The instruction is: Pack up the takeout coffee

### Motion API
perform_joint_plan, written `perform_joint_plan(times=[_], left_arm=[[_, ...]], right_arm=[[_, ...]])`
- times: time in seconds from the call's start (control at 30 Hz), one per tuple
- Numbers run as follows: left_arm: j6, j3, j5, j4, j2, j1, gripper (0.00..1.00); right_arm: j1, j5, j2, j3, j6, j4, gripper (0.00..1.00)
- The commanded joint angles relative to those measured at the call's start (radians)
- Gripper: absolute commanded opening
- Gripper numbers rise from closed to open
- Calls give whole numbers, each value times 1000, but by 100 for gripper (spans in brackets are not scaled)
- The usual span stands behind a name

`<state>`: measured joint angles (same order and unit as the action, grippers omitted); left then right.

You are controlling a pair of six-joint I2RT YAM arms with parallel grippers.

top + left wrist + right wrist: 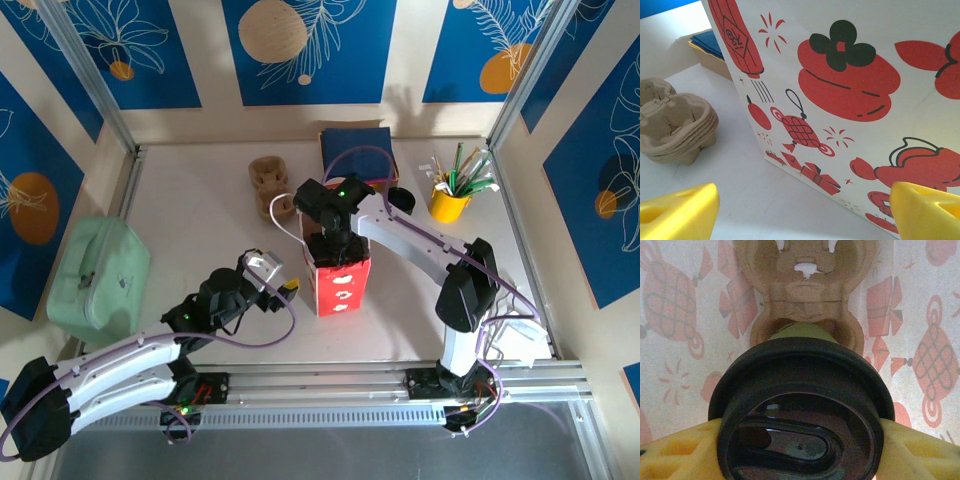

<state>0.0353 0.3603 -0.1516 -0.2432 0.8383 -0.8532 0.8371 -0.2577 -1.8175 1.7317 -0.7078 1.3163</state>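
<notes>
My right gripper (pixel 800 452) is down inside the paper bag (pixel 342 290), and its jaws are clamped on the coffee (pixel 800 385), one yellow finger on each side just under the black lid. So the coffee is inside the bag, hanging from my grip, with the bag's printed walls close on both sides. On the bag's floor lies a brown pulp carrier (pixel 805 285), and one of its round sockets sits almost straight below the cup. I cannot tell whether the cup's foot has entered that socket.

To do this step well, I judge I should keep the cup upright and go straight down, with no sideways drift that would rub the bag's walls or catch the socket's rim. I should let go only once the cup is borne from below, and then rise straight out through the bag's mouth so I don't drag the lid or tip the bag.

My left gripper (pixel 800 212) hovers just beside the bag's outer face with its fingers (pixel 680 207) wide apart and nothing between them. It is well placed to steady the bag if the bag shifts.
</notes>
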Motion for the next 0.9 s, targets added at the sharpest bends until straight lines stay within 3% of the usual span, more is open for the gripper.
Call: perform_joint_plan(times=[0.0,0.87], left_arm=[[8,-15,-13,-8,-12,-7,88],[17,-11,-19,1,-16,-7,88]], right_arm=[[-4,19,-11,-4,-14,4,62],[12,11,-14,52,-18,69,62]])
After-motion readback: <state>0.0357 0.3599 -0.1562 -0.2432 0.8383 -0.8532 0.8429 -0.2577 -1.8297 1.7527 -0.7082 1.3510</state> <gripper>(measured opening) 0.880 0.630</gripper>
